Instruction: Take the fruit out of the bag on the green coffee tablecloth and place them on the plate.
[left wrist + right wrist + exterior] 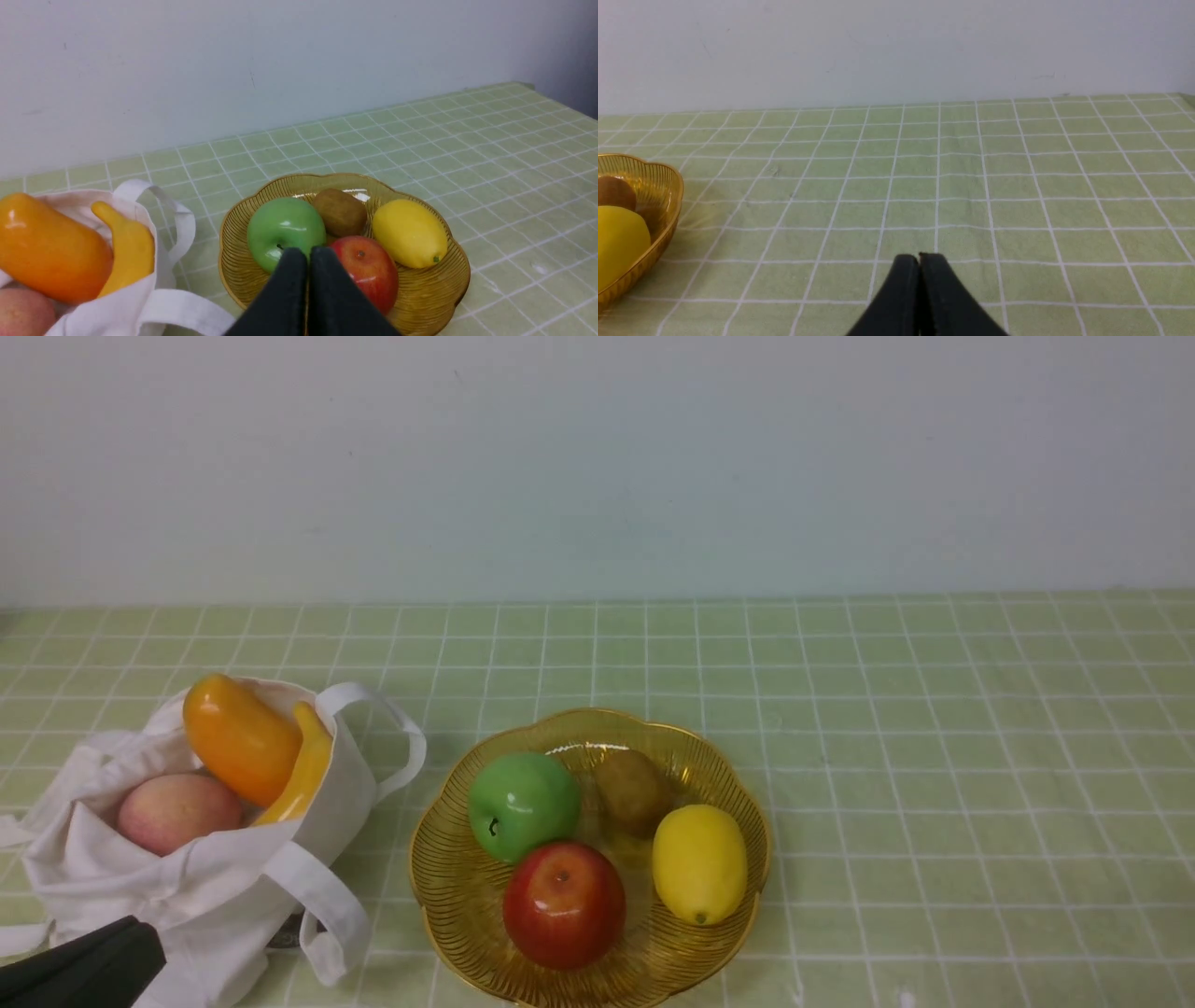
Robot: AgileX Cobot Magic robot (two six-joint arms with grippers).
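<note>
Looks like the robot is partway through unpacking: the red apple is already sitting in the amber plate, sharing it with a green apple, a yellow lemon and a brown fruit, while the peach, the orange mango-like fruit and the banana are all in the white bag on the green tablecloth, over on the robot's left. So I'd call it between picks, three to go. The left gripper has its fingers pressed together with nothing between them, and the right gripper is the same, tips together and nothing pinched. Next move is probably the left arm's: draw back out of view and leave the fruit in the bag, even the mango-like one, which sticks up highest and leans against the banana. Picking that one might drag the banana along or snag a handle, so a straight lift seems smart. Front half of the plate has a bit of room, but it's getting crowded for three more. As for what's hard to see, the front view only catches a dark corner of the left arm, the plate's near rim is cut off at the bottom there, and the bag's folds hide the undersides of the fruit, so no telling if anything else is buried deeper.
</note>
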